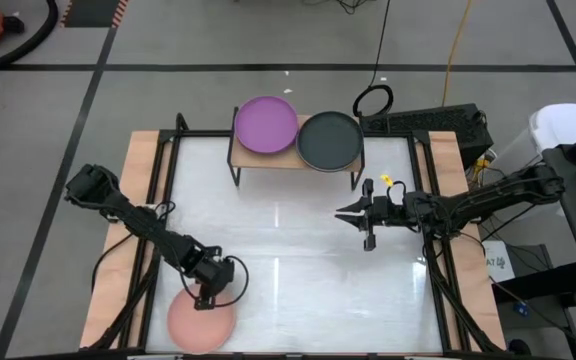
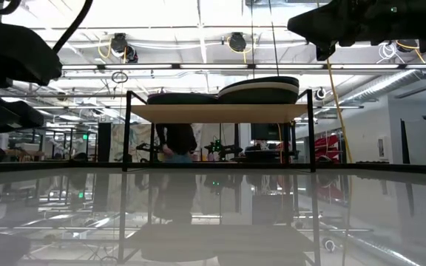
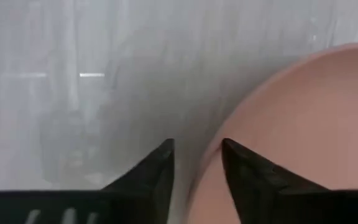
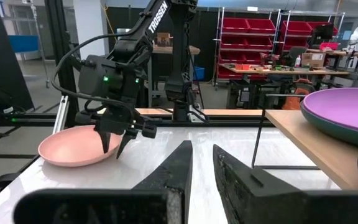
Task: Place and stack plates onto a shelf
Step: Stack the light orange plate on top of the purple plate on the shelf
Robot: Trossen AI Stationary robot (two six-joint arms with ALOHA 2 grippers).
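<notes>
The shelf point(image 1: 296, 160) stands at the far edge of the white table point(image 1: 298, 270) and serves as the landmark. On its board the purple plate point(image 1: 266, 124) sits at the left end, and the charcoal plate point(image 1: 329, 140) sits at the right end with its rim lapping onto the purple one's edge; in the low view the charcoal plate point(image 2: 261, 90) tilts up over its neighbour. In the right wrist view another dark plate shows under the purple plate point(image 4: 344, 106).

Well in front of the shelf and to its left, at the table's near edge, lies the salmon pink plate point(image 1: 200, 323). The left gripper point(image 1: 206, 297) points down at this plate's far rim. Its fingers point(image 3: 157, 168) stand a little apart and straddle the rim point(image 3: 207, 165), one over the table and one over the plate's inside; whether they pinch the rim I cannot tell.

The right gripper point(image 1: 351, 213) hangs above the table just in front of the shelf's right end, its fingers point(image 4: 179, 165) a narrow gap apart and holding nothing.

Between the shelf's front edge and the pink plate, the middle of the table lies bare.
</notes>
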